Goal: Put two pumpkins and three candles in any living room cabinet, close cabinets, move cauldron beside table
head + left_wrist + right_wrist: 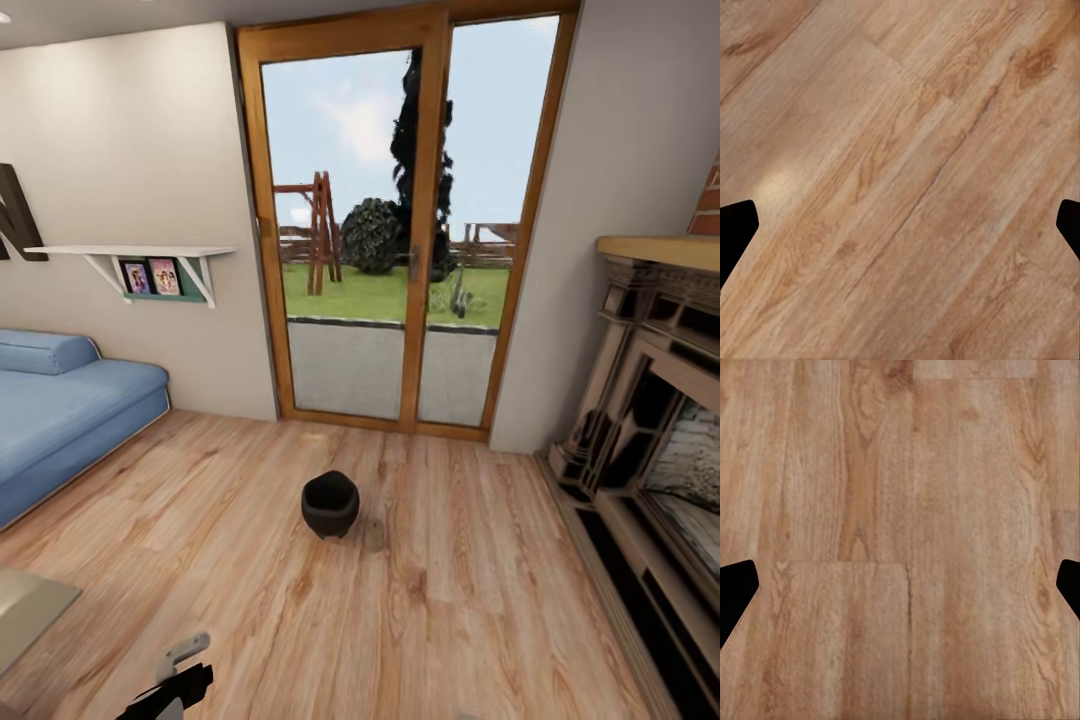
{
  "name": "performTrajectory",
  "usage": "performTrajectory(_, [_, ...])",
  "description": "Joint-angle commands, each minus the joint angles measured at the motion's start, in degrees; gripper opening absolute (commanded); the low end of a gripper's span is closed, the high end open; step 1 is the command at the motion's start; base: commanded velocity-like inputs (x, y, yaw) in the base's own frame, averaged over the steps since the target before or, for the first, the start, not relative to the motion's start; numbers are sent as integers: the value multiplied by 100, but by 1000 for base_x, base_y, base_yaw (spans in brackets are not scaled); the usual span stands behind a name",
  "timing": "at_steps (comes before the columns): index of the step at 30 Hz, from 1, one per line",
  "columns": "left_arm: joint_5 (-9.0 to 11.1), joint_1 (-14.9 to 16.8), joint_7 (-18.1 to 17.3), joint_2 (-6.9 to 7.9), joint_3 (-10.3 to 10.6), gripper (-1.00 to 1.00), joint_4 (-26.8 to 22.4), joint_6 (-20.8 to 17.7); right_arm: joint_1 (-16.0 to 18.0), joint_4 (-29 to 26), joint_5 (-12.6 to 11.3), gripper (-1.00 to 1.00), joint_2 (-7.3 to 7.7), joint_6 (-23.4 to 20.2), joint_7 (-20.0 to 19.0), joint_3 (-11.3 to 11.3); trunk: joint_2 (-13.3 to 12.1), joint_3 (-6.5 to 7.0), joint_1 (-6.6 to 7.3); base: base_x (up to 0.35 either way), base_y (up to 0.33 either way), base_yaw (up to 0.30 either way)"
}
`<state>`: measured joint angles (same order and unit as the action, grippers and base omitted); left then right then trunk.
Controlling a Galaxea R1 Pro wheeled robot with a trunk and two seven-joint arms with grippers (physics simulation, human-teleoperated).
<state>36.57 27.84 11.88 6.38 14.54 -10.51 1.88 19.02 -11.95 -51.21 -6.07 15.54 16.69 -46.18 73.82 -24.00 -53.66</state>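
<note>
Black cauldron (330,503), floor, twelve o'clock; candle (374,534) just beside at four o'clock. Likely rigid, heavyish; take hold at flared rim. Left gripper (900,225) and right gripper (900,585) spread, empty.

Black cauldron (330,503) on grained tan floor (450,600); blue sofa (60,410).

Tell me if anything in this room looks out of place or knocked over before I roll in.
Two things sit oddly on the bare wood floor in front of the glass door: the black cauldron, upright, and close beside it a small beige candle, also upright. Neither is near a table. Nothing looks spilled or damaged.
</note>
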Motion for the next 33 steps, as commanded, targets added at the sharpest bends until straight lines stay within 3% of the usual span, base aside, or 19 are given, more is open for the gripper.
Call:
performTrajectory(1, [52, 2, 24, 1, 49, 100, -4, 14, 5, -1, -50, 100, 0, 24, 27, -49, 3, -6, -2, 195, 88, 0])
performTrajectory(33, [52, 2, 24, -5, 58, 100, 5, 14, 5, -2, -60, 100, -1, 151, 27, -57, 3, -6, -2, 285, 5, 0])
